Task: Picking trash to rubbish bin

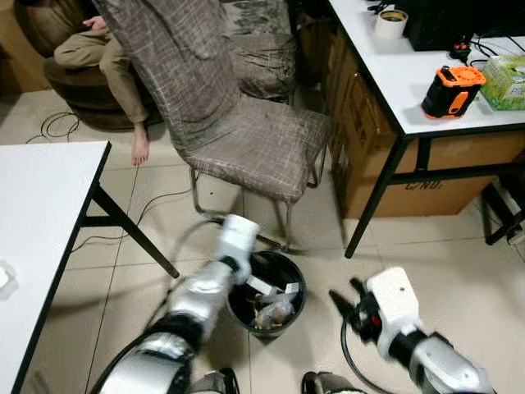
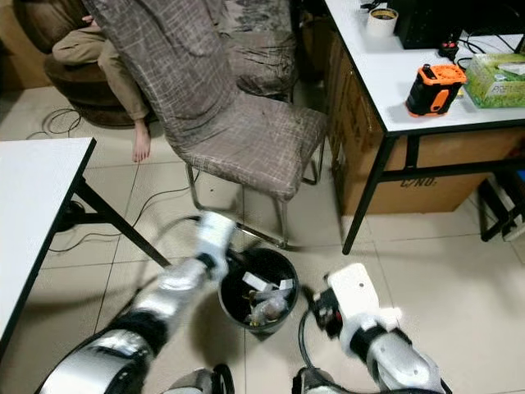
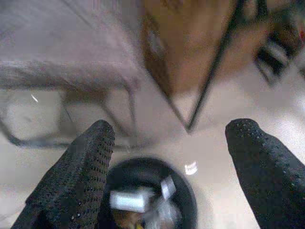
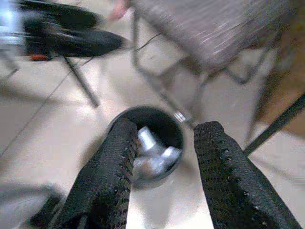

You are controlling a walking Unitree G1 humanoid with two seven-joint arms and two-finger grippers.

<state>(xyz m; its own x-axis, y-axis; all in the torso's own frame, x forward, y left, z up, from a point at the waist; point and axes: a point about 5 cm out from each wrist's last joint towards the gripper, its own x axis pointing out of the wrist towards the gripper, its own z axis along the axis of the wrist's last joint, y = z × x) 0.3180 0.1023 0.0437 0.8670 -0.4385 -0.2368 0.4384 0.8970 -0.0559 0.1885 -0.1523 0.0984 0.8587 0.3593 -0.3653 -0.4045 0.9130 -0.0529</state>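
Trash (image 1: 267, 300) is seen inside the black rubbish bin (image 1: 297, 287) at the lower centre of the left eye view, under the front edge of the fabric chair (image 1: 254, 139); white scraps and crumpled pieces are lying in it, so this part of the task is judged as done. The left gripper (image 1: 246, 275) is reached over the bin's left rim, while the right gripper (image 1: 344, 308) is held at the lower right, just beside the bin. In the right eye view the same arrangement is shown, and no loose trash can be made out on the tiled floor (image 2: 459, 279) around the bin. In the left wrist view the two black fingers (image 3: 78, 176) are spread wide apart with nothing between them, and the bin is seen below in the lower middle. In the right wrist view the fingers (image 4: 107, 176) are also apart and empty, with the bin between them. What is left is judged to be the crumpled white tissue on the white table at the left, still to be picked up and binned.
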